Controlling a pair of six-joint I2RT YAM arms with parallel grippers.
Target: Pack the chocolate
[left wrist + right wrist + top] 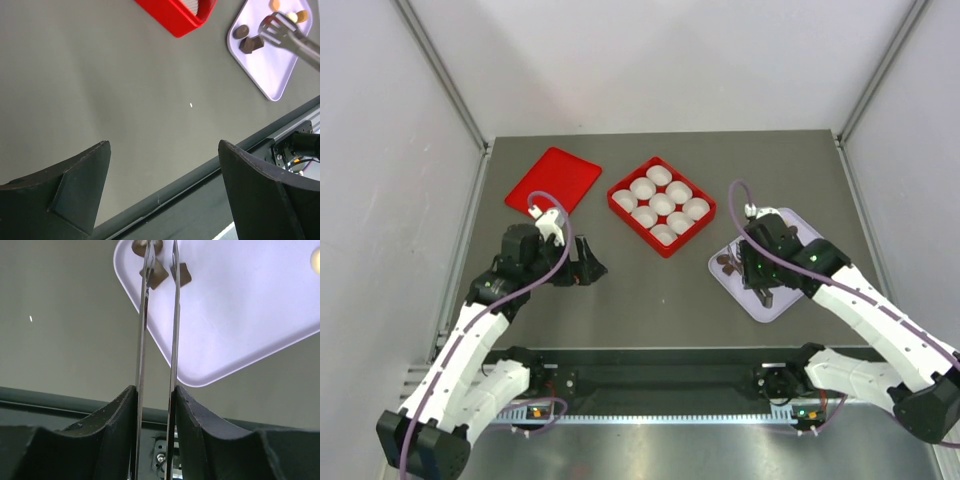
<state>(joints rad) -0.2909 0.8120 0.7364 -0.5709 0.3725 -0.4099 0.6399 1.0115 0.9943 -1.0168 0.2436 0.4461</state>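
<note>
Several chocolate pieces lie on a lavender tray (777,300) at the right. The dark ones (250,44) are near its left corner and the tan ones (301,16) are further back. My right gripper (155,392) is shut on metal tongs (174,315). The tong tips reach over the dark pieces (156,274), with a small gap between the blades. I cannot tell whether they touch a piece. A red box (661,205) holds several empty white paper cups. My left gripper (164,150) is open and empty, high over bare table left of centre.
A flat red lid (553,180) lies at the back left. The table's front rail (165,192) runs just below my left gripper. Grey walls stand on both sides.
</note>
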